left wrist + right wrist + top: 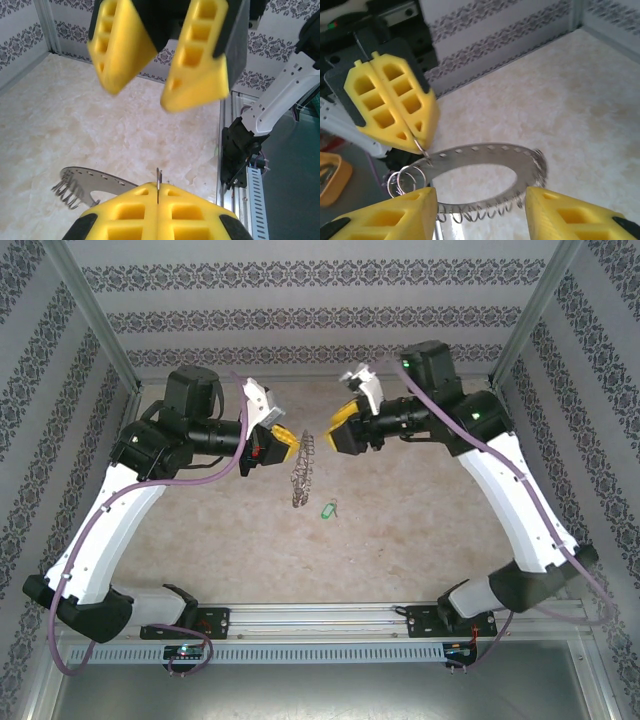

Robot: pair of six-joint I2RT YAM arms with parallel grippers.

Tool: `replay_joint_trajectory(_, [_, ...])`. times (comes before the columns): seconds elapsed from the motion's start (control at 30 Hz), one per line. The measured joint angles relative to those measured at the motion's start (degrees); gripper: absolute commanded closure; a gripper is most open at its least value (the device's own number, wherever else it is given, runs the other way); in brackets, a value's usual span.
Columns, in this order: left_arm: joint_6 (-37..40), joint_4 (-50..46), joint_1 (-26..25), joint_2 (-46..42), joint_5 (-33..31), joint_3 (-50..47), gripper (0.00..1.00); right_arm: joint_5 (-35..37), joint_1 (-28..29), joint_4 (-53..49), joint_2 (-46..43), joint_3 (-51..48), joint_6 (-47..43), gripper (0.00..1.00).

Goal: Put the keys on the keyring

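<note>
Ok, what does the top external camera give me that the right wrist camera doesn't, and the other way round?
Top external: the green key lies on the table, apart from the keyring, which is seen edge-on between the grippers. Right wrist: the keyring's flat face, its row of holes and the wire loops on its edge. Both: the left gripper shut on the keyring's rim, the right gripper open beside it.

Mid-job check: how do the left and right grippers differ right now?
The left gripper is shut, pinching a thin wire loop at the keyring edge; the right gripper is open and holds nothing. The left gripper's fingers meet flush; the right gripper's fingers stand well apart. Both have yellow fingers and face each other above the table.
</note>
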Motion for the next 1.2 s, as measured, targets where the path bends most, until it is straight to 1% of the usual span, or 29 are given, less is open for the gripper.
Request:
replay_joint_trajectory(0.1, [-1.25,1.95,0.79,-0.61,0.17,-1.09,1.0,0.7,-2.64,4.94,-2.99,-5.62,4.39,0.5])
replay_joint_trajectory(0.2, [-2.67,4.22,1.9,-1.6,0.7,-2.25,1.0,3.54,-3.98,6.19,-2.89,-8.98,8.55,0.51])
replay_joint_trajectory(0.3, [-4.15,6.34,2.84,-2.58,1.64,-3.34,1.0,6.23,-4.48,6.47,-0.39,-12.48,13.16,0.52])
replay_joint_trajectory(0.43, [-5.64,8.81,3.87,-3.85,2.8,-5.05,1.0,8.46,-4.24,6.97,3.93,-20.17,19.02,0.52])
replay_joint_trajectory(0.6, [-6.86,10.95,4.59,-5.46,2.91,-8.24,1.0,11.3,-1.97,6.88,10.12,-25.9,22.4,0.55])
replay_joint_trajectory(0.8, [-8.0,12.35,5.77,-8.98,1.53,-14.21,1.0,13.94,0.44,6.91,17.07,-27.41,23.21,0.56])
replay_joint_trajectory(1.0, [-9.57,14.91,7.76,-12.39,1.25,-18.75,1.0,15.78,0.7,6.86,23.47,-27.26,22.93,0.57])
replay_joint_trajectory(1.13, [-10.8,16.41,8.31,-13.73,1.29,-20.28,1.0,16.79,0.68,5.66,28.63,-24.39,21.29,0.6])
replay_joint_trajectory(1.2, [-11.23,17.09,8.33,-13.81,1.31,-20.37,1.0,16.98,0.66,4.87,31.39,-22.01,20.2,0.6])
